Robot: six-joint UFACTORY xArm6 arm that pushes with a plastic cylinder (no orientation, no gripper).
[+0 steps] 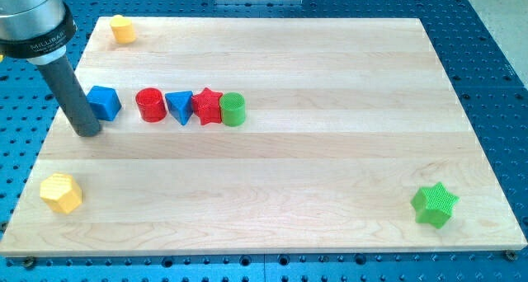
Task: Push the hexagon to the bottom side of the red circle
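Note:
A yellow hexagon [62,192] lies near the board's bottom left corner. The red circle [151,105] stands in the upper left part of the board, at the left end of a tight row with a blue triangle [179,107], a red star [207,106] and a green cylinder [233,110]. My tip [87,135] rests on the board just below and left of an angular blue block [104,102], which lies left of the red circle. The tip is well above the hexagon and touches no block that I can see.
A second, smaller yellow block [123,28] sits at the board's top left corner. A green star [435,204] lies near the bottom right corner. The wooden board [330,175] rests on a blue perforated table.

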